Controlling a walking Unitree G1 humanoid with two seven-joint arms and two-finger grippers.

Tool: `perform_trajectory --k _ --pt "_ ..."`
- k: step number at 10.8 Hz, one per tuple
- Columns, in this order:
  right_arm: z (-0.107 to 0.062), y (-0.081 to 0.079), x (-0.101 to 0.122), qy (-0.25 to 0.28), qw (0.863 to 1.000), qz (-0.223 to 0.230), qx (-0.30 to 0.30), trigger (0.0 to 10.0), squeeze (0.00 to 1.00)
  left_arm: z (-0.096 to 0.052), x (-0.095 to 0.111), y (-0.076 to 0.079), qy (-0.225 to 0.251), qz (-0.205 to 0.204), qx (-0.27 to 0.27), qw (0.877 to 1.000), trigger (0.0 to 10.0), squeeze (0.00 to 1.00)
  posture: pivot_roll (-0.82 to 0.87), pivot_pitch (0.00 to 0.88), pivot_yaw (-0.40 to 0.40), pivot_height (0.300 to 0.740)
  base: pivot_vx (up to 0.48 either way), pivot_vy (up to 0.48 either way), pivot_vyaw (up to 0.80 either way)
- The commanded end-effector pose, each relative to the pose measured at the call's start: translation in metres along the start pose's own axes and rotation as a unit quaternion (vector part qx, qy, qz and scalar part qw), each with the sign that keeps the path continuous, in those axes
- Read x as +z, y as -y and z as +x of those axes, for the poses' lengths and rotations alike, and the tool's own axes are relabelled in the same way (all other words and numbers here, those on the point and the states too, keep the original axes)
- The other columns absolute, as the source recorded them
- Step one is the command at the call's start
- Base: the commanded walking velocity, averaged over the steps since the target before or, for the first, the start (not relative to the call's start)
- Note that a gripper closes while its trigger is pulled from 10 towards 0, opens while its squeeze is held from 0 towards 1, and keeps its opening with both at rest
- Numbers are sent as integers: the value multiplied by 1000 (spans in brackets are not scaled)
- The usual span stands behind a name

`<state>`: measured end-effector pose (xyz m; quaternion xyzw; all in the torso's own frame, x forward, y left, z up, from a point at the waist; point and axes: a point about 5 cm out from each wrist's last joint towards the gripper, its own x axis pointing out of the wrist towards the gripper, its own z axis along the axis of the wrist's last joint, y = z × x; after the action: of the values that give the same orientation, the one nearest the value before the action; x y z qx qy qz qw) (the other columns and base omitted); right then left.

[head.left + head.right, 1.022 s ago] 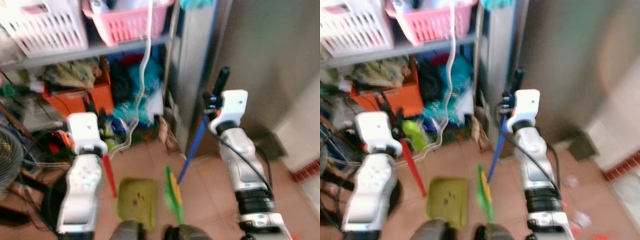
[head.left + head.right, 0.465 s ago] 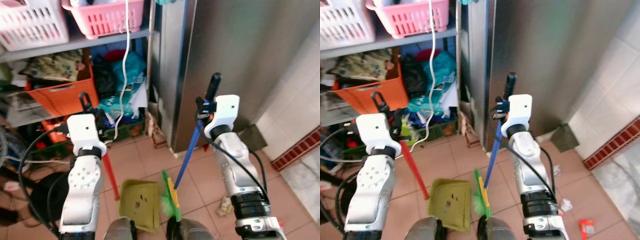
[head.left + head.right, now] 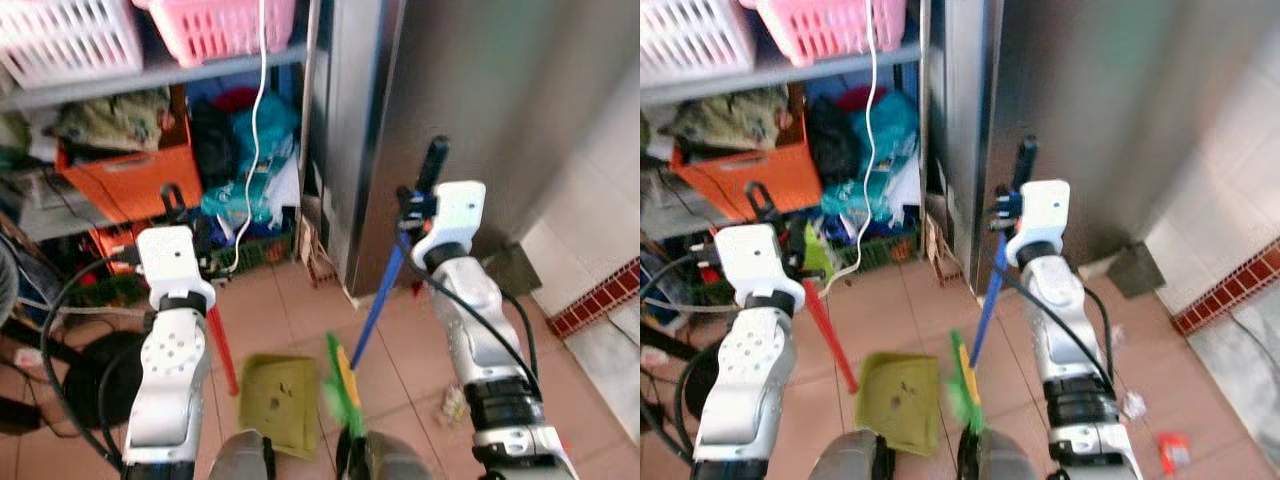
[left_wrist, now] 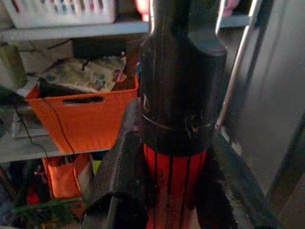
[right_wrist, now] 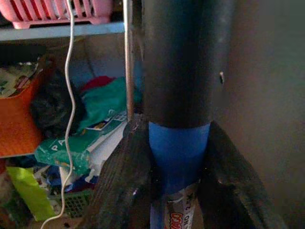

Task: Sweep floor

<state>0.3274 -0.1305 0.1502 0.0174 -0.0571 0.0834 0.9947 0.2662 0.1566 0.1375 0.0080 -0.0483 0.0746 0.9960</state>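
My right gripper (image 5: 178, 176) is shut on the blue broom handle (image 3: 383, 300), just below its black grip (image 3: 432, 165). The broom's green bristle head (image 3: 342, 385) rests on the tiled floor near my feet. My left gripper (image 4: 174, 191) is shut on the red handle (image 3: 220, 345) of the olive-green dustpan (image 3: 278, 400). The dustpan lies flat on the floor left of the bristles, with dark specks in it. A crumpled scrap of litter (image 3: 452, 405) lies on the tiles by my right arm, and a small red wrapper (image 3: 1171, 452) lies farther right.
A steel cabinet (image 3: 470, 120) stands straight ahead. To its left is a shelf with an orange crate (image 3: 125, 180), bags and pink and white baskets (image 3: 225, 25); a white cable (image 3: 262, 120) hangs down. Black cables and a fan base (image 3: 60, 370) lie at left. A tiled wall (image 3: 600, 230) rises at right.
The view has shifted slightly and blurred as my head moved. Both grippers keep their hold; broom and dustpan stay in about the same place on the floor.
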Motion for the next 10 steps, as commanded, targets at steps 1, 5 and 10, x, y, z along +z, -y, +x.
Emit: perform_trajectory --k 1,5,10 --pt "-1 -2 0 2 1000 2 4 10000 0 3 7 -1 17 5 1 1000 10000 0 -3 115 9 740 -247 0 0" --pt "1 -1 1 3 1000 -1 7 10000 0 3 6 -1 15 5 2 1000 10000 0 -2 109 8 740 -349 0 0" --pt "1 -2 -1 2 1000 -3 9 10000 0 5 7 -1 20 4 -2 1000 10000 0 -2 110 11 740 -150 0 0"
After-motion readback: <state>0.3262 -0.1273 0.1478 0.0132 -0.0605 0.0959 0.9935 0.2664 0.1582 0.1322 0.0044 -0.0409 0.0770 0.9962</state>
